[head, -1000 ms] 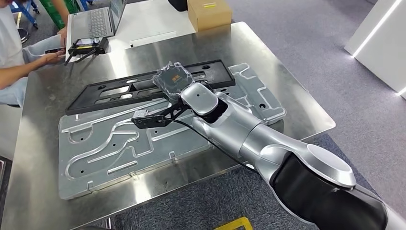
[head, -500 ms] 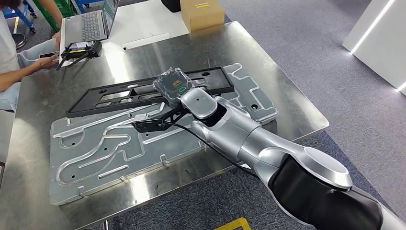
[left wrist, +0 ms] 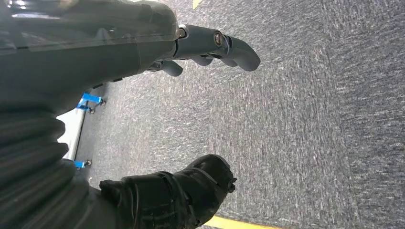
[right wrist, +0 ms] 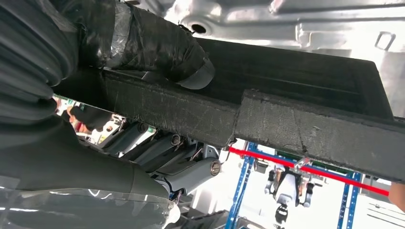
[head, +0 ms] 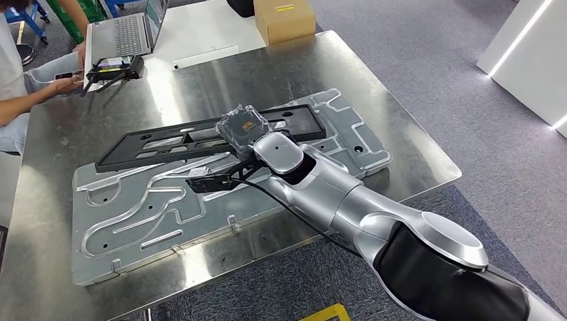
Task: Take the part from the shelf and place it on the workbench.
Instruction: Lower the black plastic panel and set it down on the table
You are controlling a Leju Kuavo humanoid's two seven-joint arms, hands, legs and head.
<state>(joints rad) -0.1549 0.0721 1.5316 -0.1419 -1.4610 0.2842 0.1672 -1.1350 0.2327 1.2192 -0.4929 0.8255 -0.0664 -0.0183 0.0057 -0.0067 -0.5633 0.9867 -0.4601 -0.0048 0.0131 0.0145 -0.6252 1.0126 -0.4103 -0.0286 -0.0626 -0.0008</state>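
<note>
We see the workbench (head: pixel 414 157), a brushed steel top with soft reflections, standing on grey carpet (head: pixel 428 60). A large grooved aluminium plate (head: pixel 134 221) lies across it, and the long black part (head: pixel 160 144) is held above that plate's far edge. Our right hand (head: pixel 242 127) grips the part near its 3 o'clock end: in the right wrist view the taped thumb (right wrist: pixel 157 45) presses one face and the fingers (right wrist: pixel 188 174) curl under the other. Our left hand (left wrist: pixel 200 47) hangs over carpet, fingers loosely apart, holding nothing. At 11 o'clock a person's arm (head: pixel 30 100) rests near a small black device (head: pixel 114 67) and a laptop (head: pixel 127 30) on a white table. A cardboard box (head: pixel 284 19) sits at 12 o'clock.
</note>
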